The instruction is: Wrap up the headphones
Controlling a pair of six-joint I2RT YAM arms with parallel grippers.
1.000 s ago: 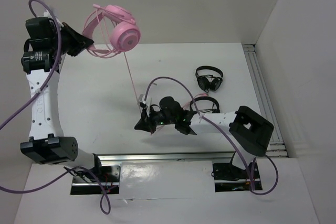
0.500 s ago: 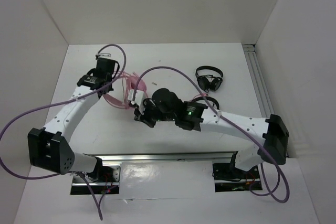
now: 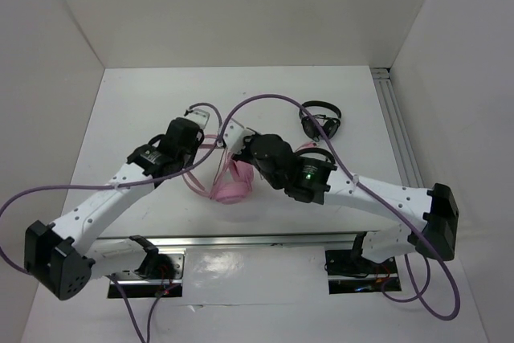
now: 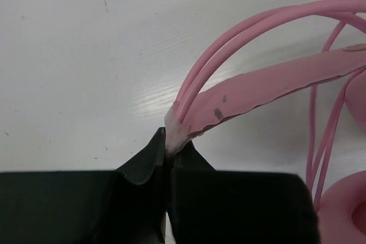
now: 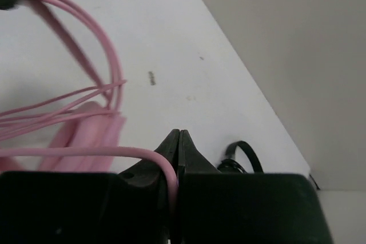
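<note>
The pink headphones (image 3: pixel 230 190) lie low over the middle of the table between both grippers. My left gripper (image 3: pixel 206 140) is shut on the end of the headband; in the left wrist view the gripper (image 4: pixel 170 141) pinches the thin double wires and the flat pink band (image 4: pixel 257 84), with an earcup (image 4: pixel 343 212) at lower right. My right gripper (image 3: pixel 238 145) is shut on the thin pink cable; in the right wrist view the cable (image 5: pixel 86 152) curves into the closed gripper (image 5: pixel 179 135). Loops of cable and an earcup (image 5: pixel 86 127) lie to its left.
A small black headset (image 3: pixel 320 122) lies at the back right, also in the right wrist view (image 5: pixel 241 155). A second black headset (image 3: pixel 319 153) is partly hidden by my right arm. White walls enclose the table; a metal rail (image 3: pixel 397 130) runs along its right edge.
My left arm has swung down from the high back left and brought the headphones to the table's middle. My right arm has stretched up and toward the back, still holding the cable.
</note>
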